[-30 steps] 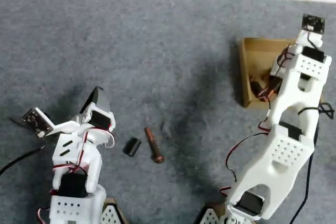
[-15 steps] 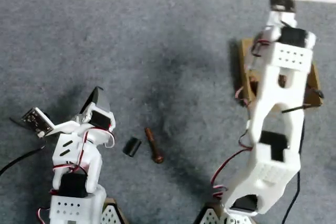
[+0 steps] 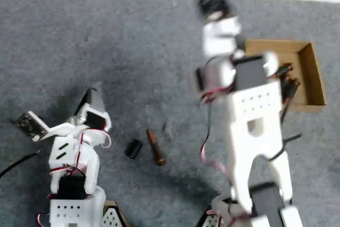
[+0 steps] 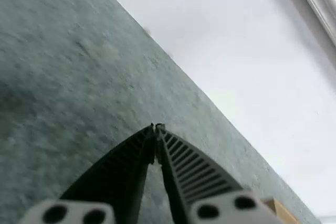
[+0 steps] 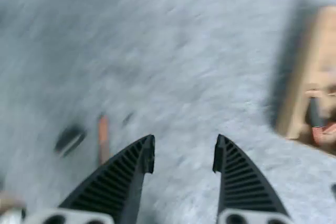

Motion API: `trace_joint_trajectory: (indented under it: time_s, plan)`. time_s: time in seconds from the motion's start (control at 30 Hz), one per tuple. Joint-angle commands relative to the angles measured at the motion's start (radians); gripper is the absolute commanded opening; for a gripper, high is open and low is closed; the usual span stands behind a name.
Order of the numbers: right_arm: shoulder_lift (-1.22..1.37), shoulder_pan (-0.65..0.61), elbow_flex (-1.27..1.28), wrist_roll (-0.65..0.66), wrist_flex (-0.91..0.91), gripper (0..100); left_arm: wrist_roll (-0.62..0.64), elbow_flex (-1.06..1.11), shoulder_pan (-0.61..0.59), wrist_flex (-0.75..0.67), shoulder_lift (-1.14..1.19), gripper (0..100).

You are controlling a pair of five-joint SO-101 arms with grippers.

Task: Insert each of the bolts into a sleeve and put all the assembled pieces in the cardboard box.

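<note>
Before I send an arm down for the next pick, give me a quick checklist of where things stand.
1. Right gripper open, empty: ok.
2. Left gripper open: not ok, shut.
3. Rusty brown metal bolt free on the grey carpet: ok.
4. Short black cylindrical sleeve beside bolt, apart: ok.
5. Bolt in sleeve: not ok.
6. Brown cardboard box contents: cannot tell, right arm covers part.

— We see the right arm (image 3: pixel 255 115) has swung away from over the cardboard box (image 3: pixel 313 73), don't we?
— We do. It now reaches over the tabletop (image 3: pixel 133 51) beside the box, leaving its inside partly uncovered. Our left arm (image 3: pixel 74 142) has shifted slightly too.
</note>
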Motion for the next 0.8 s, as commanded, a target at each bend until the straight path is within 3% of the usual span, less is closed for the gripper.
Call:
trace_joint_trajectory:
  time_s: [0.0,0.2,0.33,0.53,0.77]
  plan:
    - [-0.16,-0.163,0.321,-0.002,-0.128,15.6,-0.005,0.007,-0.101,-0.026,-0.013,3]
    - [-0.292,-0.294,0.848,0.103,-0.533,15.6,-0.003,0.01,-0.203,-0.026,-0.013,3]
    - [-0.252,-0.381,1.078,-0.041,-0.754,15.6,-0.003,0.01,-0.269,-0.026,-0.013,3]
    - [-0.084,-0.43,0.983,-0.221,-0.852,15.6,0.051,0.007,-0.364,-0.026,-0.013,3]
    - [0.245,-0.522,0.647,-0.393,-0.759,15.8,0.086,0.005,-0.397,-0.026,-0.013,3]
